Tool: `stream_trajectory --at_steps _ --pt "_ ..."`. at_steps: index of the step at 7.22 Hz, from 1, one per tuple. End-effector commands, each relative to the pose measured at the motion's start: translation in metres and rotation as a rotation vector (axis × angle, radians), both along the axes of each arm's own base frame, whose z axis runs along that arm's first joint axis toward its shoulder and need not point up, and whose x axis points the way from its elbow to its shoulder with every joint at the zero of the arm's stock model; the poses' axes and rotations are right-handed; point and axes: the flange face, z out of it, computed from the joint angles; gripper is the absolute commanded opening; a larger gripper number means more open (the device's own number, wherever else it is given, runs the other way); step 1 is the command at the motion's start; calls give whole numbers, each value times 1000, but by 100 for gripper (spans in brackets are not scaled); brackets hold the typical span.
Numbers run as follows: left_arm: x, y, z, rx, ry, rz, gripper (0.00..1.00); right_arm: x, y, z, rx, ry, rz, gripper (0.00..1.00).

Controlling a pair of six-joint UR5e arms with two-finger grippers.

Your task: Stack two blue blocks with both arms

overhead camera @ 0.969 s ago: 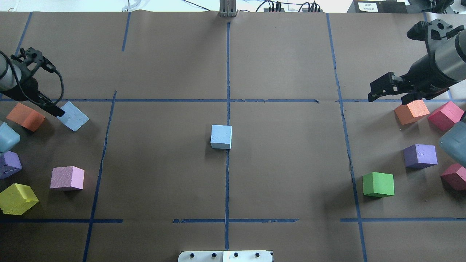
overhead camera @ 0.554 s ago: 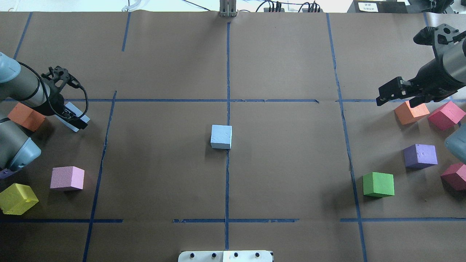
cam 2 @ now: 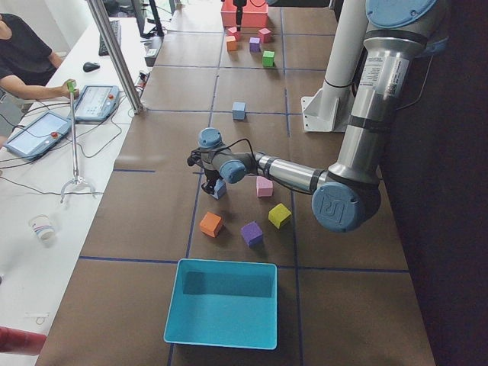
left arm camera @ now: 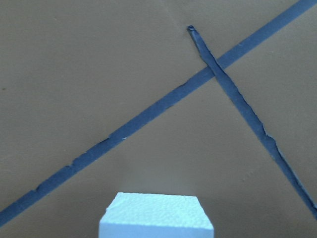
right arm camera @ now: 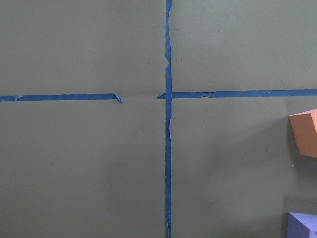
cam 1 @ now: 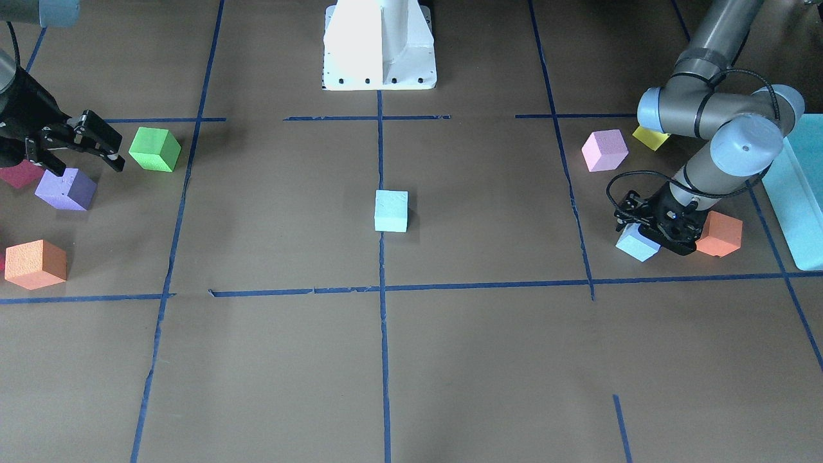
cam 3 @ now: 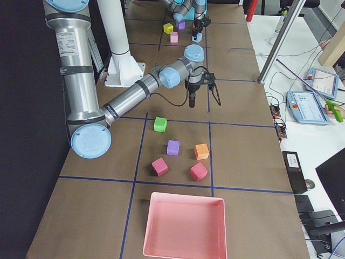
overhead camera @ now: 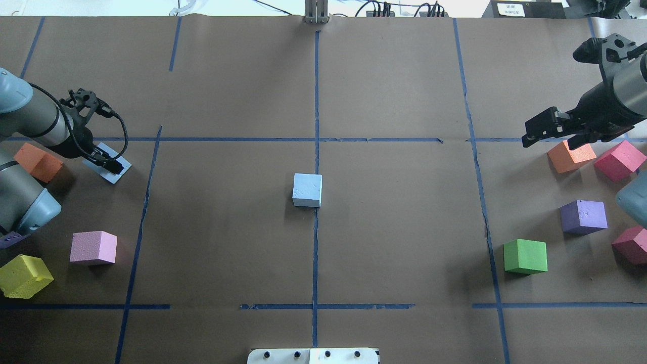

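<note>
Foam block, pale blue [cam 1: 633, 246], robot's left, near orange cube [cam 1: 720, 233]: left gripper [overhead camera: 112, 166] sits over it, clamp unconfirmed. Second blue block [overhead camera: 307, 189] at centre. Right gripper [cam 1: 87, 157] spread. Recommended: squeeze flat faces squarely, lift vertically.

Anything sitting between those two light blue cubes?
Between the left blue block and the centre blue block, overhead view shows only paper and one tape line.
</note>
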Motion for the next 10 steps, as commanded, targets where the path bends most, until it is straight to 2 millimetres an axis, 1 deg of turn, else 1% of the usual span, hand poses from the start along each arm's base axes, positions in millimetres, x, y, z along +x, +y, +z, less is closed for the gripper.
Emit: stream_trajectory --at_steps 1,2,3,4,5,6,7,8,9,10 --pt "48 -24 -132 -179 140 -84 6 1 0 0 0 0 1 100" --pt "71 -17 -213 -260 181 -100 6 2 0 0 1 0 2 100" --pt "102 10 -277 -275 210 -69 9 4 -1 0 1 0 6 100" --pt "135 28 -329 -320 210 -81 9 5 -1 2 0 3 9 100" --pt "171 51 -369 -301 168 -158 9 7 0 2 1 5 13 100" --pt "200 70 -385 -260 143 -172 8 7 0 3 -1 7 14 100" --pt "219 81 -381 -226 117 -186 5 6 -1 6 -8 10 14 100" --pt "232 80 -376 -210 89 -214 5 7 0 9 -13 14 15 100" --pt "245 72 -373 -227 57 -220 5 6 1 11 -18 17 14 100" --pt "247 70 -374 -238 54 -228 6 6 1 11 -18 17 14 100"
